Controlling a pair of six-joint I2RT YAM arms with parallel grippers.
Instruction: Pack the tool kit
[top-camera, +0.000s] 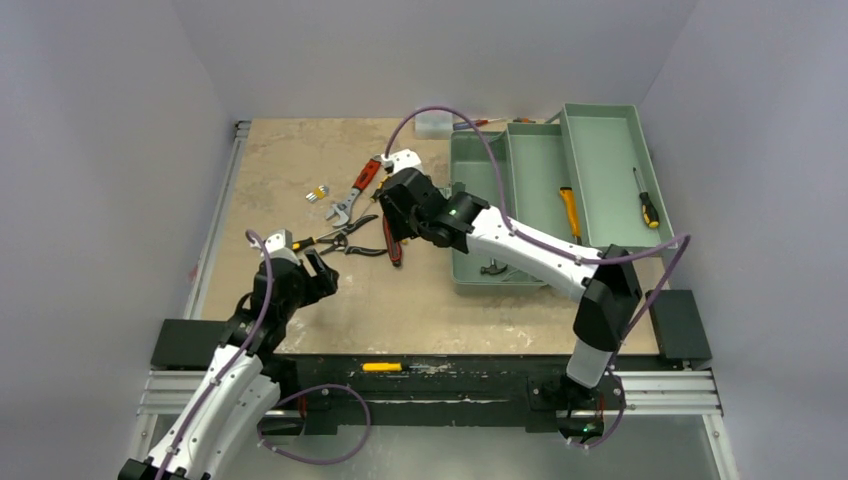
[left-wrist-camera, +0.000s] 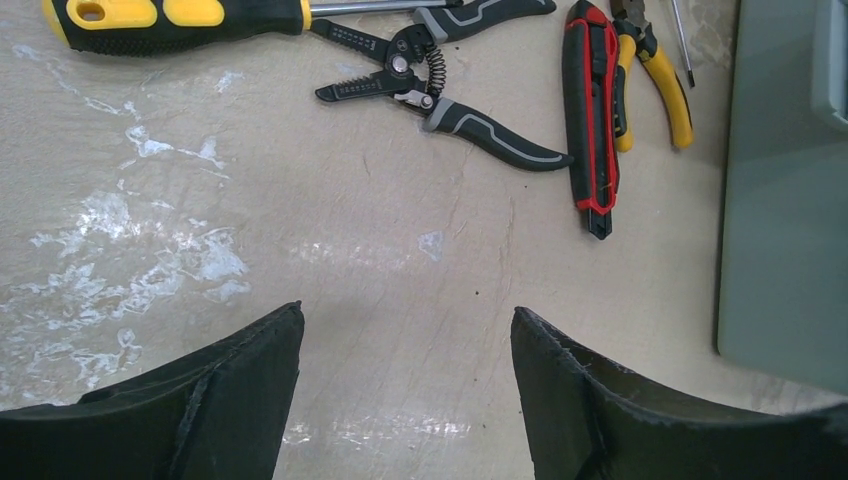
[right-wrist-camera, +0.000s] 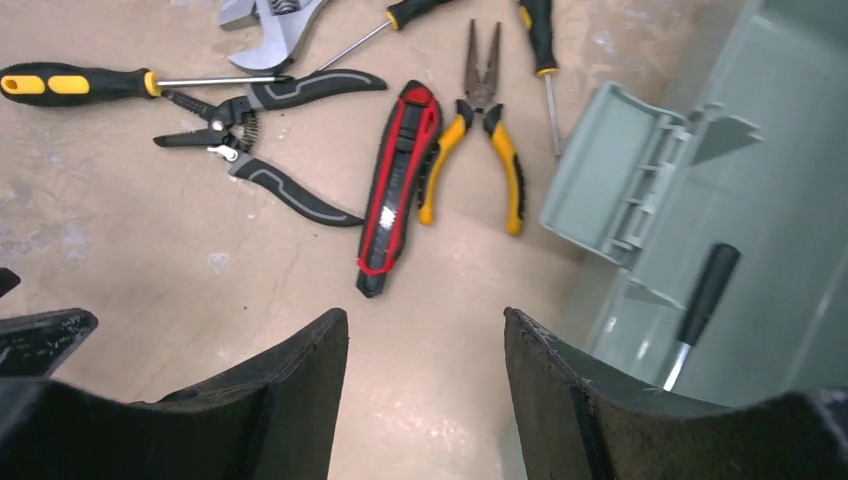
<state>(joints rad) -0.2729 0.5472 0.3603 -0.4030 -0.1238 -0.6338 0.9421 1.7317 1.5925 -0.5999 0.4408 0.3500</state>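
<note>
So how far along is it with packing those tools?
Early on. A yellow-handled screwdriver and a black-and-yellow one lie in the open toolbox. The left hand and right hand are open, holding nothing. Left on the table: the red knife, yellow pliers, wire strippers, wrench and a long screwdriver.

Sage-green toolbox (top-camera: 535, 165) open at my far right; yellow-handled pliers (right-wrist-camera: 480, 150), red-black knife (right-wrist-camera: 398, 185), yellow-black screwdriver (right-wrist-camera: 70, 82) lie flat outside, left of it.
</note>
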